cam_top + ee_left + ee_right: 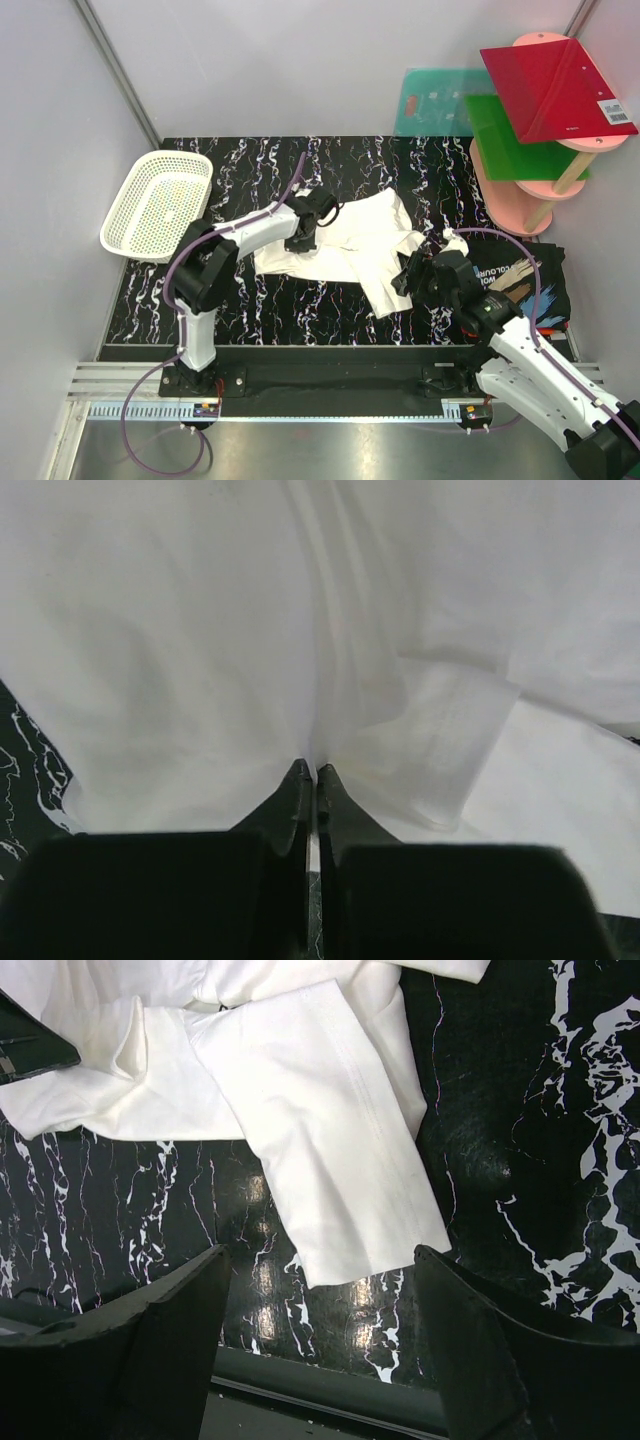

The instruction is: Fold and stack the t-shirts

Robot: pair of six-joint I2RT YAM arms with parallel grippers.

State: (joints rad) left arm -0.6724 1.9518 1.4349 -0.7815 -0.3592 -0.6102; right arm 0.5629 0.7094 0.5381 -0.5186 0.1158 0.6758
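Observation:
A white t-shirt [350, 240] lies crumpled in the middle of the black marbled table [260, 300]. My left gripper [303, 238] pinches its left part. In the left wrist view the jaws [312, 772] are shut, and the creases of the white cloth [200, 660] run together at their tips. My right gripper [408, 272] hovers open over the shirt's near right sleeve [340, 1180]; the sleeve's hem lies between the two fingertips [200, 1290], untouched. A black t-shirt [525, 275] with coloured print lies at the right, partly under the right arm.
A white mesh basket [158, 203] sits at the table's far left corner. At the back right a pink shelf stand [520, 195] carries red [555, 90] and green [515, 140] boards, with a teal board [435, 100] leaning behind. The table's front edge [300, 1375] runs just below the right gripper.

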